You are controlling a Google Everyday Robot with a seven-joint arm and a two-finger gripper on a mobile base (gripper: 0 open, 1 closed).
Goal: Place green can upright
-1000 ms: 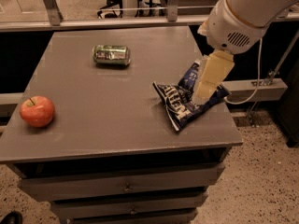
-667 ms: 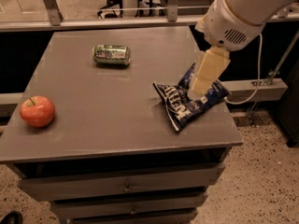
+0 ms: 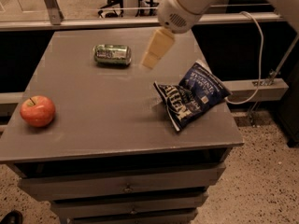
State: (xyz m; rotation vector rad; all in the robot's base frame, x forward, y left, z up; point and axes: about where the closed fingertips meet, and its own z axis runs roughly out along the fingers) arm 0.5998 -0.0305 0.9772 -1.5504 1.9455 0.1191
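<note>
The green can (image 3: 112, 54) lies on its side toward the back of the grey tabletop (image 3: 103, 120). Open surface runs from the can's left to the table edge and in front of the can across the middle of the top. Behind the can only a narrow strip is left before the back edge, and beyond that a pale rail (image 3: 70, 24) runs across. The gripper (image 3: 150, 59) hangs just right of the can, above the surface and apart from it, filling that side. Farther right of the can and nearer the front lies the blue chip bag (image 3: 189, 97), well apart. The red apple (image 3: 37, 111) sits well to the can's front left.
</note>
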